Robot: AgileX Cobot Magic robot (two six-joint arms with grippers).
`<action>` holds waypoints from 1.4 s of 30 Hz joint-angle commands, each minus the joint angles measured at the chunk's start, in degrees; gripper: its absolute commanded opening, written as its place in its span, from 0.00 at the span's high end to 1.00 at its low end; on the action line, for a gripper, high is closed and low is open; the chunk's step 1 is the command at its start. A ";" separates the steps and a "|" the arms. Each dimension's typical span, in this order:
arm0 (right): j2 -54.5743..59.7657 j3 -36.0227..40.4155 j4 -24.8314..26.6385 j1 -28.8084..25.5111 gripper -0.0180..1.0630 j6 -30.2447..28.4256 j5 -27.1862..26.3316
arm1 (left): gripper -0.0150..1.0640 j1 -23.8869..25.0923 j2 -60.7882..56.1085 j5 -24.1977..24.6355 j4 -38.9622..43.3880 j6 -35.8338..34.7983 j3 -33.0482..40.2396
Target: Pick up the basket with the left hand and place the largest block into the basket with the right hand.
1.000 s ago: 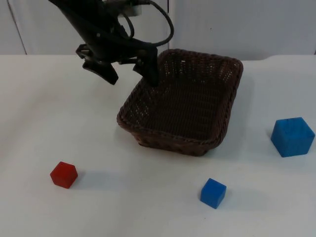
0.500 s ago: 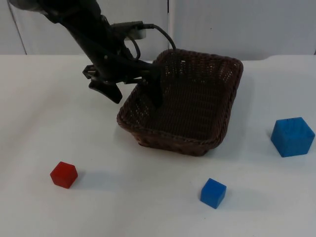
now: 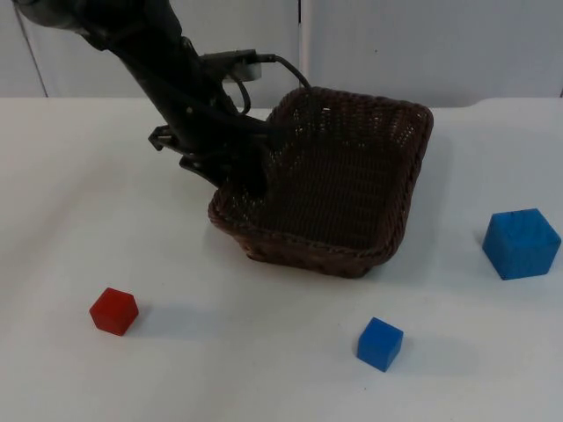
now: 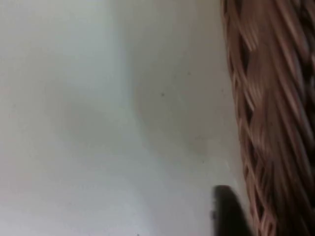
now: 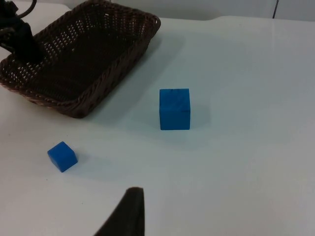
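The dark brown woven wicker basket [image 3: 330, 189] sits on the white table top [image 3: 106, 229], toward the far middle, w/ its open side up. The left gripper [image 3: 236, 174] is down at the basket's left rim, one finger apparently inside the wall and one outside, straddling it. Whether the claw has closed on the rim can't be told; the left wrist view gives just weave [image 4: 275, 123] close beside a black fingertip [image 4: 227, 211] and bare table.

The large blue cube [image 3: 521, 243] is the biggest block, standing well apart from the basket on its right, nothing near it. The small blue cube [image 3: 380, 343] lies in front of the basket; the small red cube [image 3: 113, 311] is at front left, well apart. The right gripper [image 5: 129, 216] waits back from the blocks, looking on the big cube [image 5: 174, 109]; claw state can't be told.

Handling, as judged: the basket is probably light, stiff enough to lift by one wall but likely to tip away from a one-sided grip, so a firm pinch low on the rim's braid is best. The weave gives good friction. The big cube looks rigid, w/ flat faces; take it across two opposite sides.

Room: open table all round the big cube, and a clear path from it to the basket's right rim. The basket mouth is wide vs the cube.
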 commanded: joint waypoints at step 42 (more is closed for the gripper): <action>-0.22 0.07 0.19 -0.41 0.01 -0.07 -0.43 | 0.99 -0.24 -14.68 14.35 -7.81 -6.21 0.01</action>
